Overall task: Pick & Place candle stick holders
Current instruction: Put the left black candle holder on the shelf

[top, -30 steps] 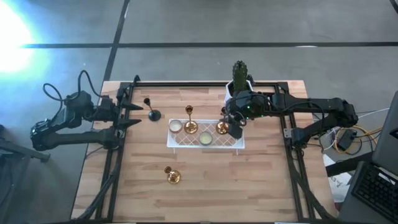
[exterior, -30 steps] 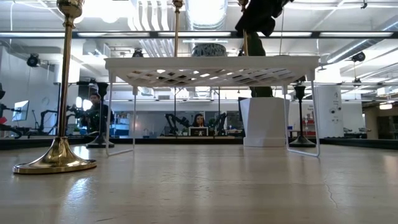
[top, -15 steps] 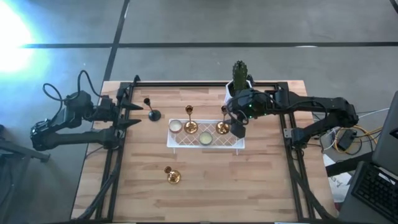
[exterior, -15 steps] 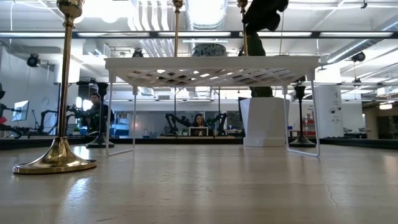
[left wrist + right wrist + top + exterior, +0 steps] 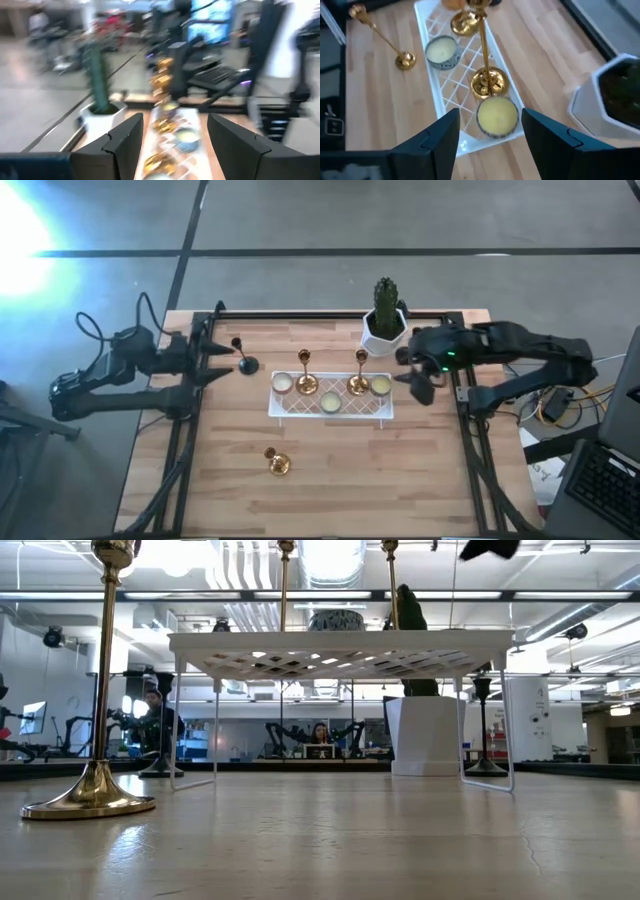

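Observation:
Two gold candle stick holders (image 5: 306, 380) (image 5: 358, 380) stand by their round bases on the white lattice tray (image 5: 330, 414). A third gold holder (image 5: 277, 463) stands on the table nearer the front. A black holder (image 5: 245, 362) stands left of the tray. Another black one (image 5: 484, 725) shows in the low view, right of the pot. My left gripper (image 5: 213, 365) is open, just left of the black holder. My right gripper (image 5: 410, 375) is open and empty, right of the tray's right end and above it; the right wrist view shows a gold holder (image 5: 487, 80) ahead of it.
Three pale tealights (image 5: 283, 383) (image 5: 330, 401) (image 5: 381, 386) lie on the tray. A white pot with a green cactus (image 5: 384, 320) stands behind the tray's right end. A black frame (image 5: 188, 470) runs along the table's sides. Bare wood lies in front of the tray.
My right gripper has risen from over the tray's right end and gone toward the table's right edge, staying open. A tealight now shows where it was. My left arm has shifted a little toward the black holder.

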Motion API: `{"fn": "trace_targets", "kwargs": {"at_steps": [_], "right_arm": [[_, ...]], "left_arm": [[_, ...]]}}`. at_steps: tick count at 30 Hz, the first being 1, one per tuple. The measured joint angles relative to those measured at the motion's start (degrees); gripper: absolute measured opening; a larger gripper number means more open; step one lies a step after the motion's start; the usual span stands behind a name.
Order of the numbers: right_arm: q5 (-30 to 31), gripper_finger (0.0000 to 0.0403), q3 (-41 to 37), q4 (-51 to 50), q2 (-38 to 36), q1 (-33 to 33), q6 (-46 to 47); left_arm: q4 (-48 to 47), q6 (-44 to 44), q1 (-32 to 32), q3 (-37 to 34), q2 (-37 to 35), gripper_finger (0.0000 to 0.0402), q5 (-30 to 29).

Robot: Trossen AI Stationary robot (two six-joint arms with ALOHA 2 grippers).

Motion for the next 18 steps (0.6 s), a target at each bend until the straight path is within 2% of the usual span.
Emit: {"fn": "trace_targets", "kwargs": {"at_steps": [5, 9, 13, 18], "right_arm": [[9.6, 0.0194, -0.4, -1.8, -6.6, 6.1, 6.5], [17.6, 0.0183, -2.4, -2.0, -10.4, 10.8, 9.7], [20.9, 0.0171, -5.3, -2.1, -13.0, 13.1, 12.0], [21.1, 0.0157, -8.6, -2.1, -14.8, 13.1, 12.4]], "left_arm": [[-4.5, -3.6, 0.0, 0.0, 2.0, 0.0224, -13.5], [-4.8, -8.9, 0.0, -1.9, 3.8, 0.0211, -20.8], [-4.9, -15.1, 0.0, -5.1, 4.4, 0.0195, -27.1], [-6.1, -20.4, -1.3, -8.2, 3.5, 0.0174, -34.6]]}}
